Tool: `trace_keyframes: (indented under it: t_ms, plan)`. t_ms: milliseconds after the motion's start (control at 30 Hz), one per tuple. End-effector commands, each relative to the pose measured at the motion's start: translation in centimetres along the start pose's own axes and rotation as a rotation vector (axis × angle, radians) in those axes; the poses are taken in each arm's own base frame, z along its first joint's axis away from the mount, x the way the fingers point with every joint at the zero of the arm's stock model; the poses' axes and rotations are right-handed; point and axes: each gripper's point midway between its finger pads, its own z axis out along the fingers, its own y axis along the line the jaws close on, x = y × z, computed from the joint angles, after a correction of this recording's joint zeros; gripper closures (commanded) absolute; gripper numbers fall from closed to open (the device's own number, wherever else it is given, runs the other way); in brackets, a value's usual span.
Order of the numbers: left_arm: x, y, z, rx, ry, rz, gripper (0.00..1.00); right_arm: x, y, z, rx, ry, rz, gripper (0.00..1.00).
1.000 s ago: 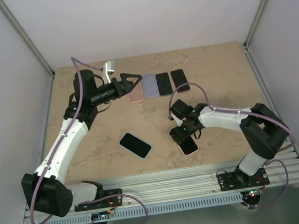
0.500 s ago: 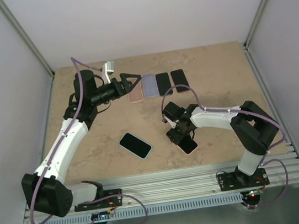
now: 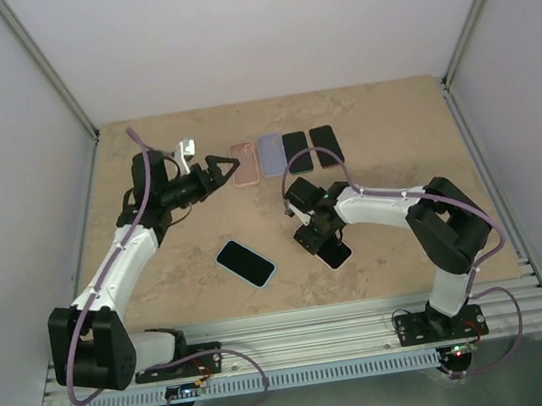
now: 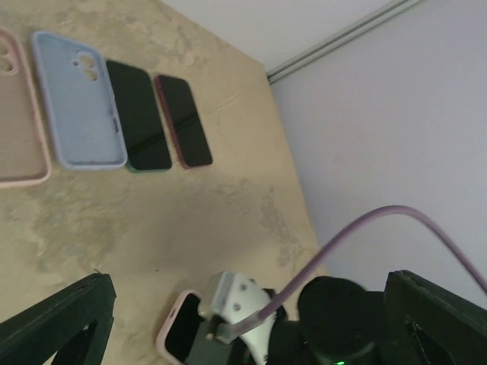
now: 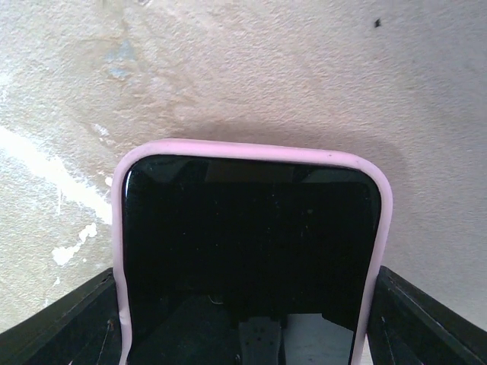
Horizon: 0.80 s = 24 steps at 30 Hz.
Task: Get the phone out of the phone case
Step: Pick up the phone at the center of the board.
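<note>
The phone (image 5: pixel 247 236), its black screen up, sits in a pink phone case (image 5: pixel 251 150) on the table right of centre (image 3: pixel 335 253). My right gripper (image 3: pixel 319 240) straddles its far end. Both fingers (image 5: pixel 76 323) press against the case's long sides, so it is shut on the cased phone. My left gripper (image 3: pixel 217 166) hangs open and empty above the table, just left of the back row. In the left wrist view the cased phone (image 4: pixel 176 334) shows partly under the right arm.
A back row holds an empty pink case (image 3: pixel 243 163), an empty lavender case (image 3: pixel 271 155), a black phone (image 3: pixel 296 152) and a dark red phone (image 3: pixel 326 145). A phone in a light blue case (image 3: pixel 246 263) lies left of centre. Walls enclose the table.
My right gripper slid left along the cased phone and closed in on its sides, shifting it slightly. My left gripper drew back to the left, away from the back row.
</note>
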Motion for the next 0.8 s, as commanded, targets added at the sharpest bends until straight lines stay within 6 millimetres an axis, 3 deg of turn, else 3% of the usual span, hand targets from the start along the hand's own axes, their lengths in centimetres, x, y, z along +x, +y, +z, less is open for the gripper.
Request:
trace_keyframes:
  t_ms: [0, 367, 633, 767]
  plan:
    - [-0.2, 0.2, -0.5, 0.033, -0.034, 0.025, 0.01, -3.1, -0.9, -2.7, 0.057, -0.123, -0.026, 0.35]
    - [3.3, 3.6, 0.8, 0.049, 0.013, -0.016, 0.15, -9.2, -0.7, -9.3, 0.031, -0.408, -0.031, 0.36]
    - [4.2, 3.2, 1.3, 0.119, 0.043, -0.083, 0.35, -12.7, -0.2, -14.5, -0.008, -0.578, -0.041, 0.36]
    - [4.8, 2.1, 1.6, 0.155, 0.067, -0.064, 0.43, -13.8, 0.2, -16.5, -0.043, -0.626, -0.036, 0.36]
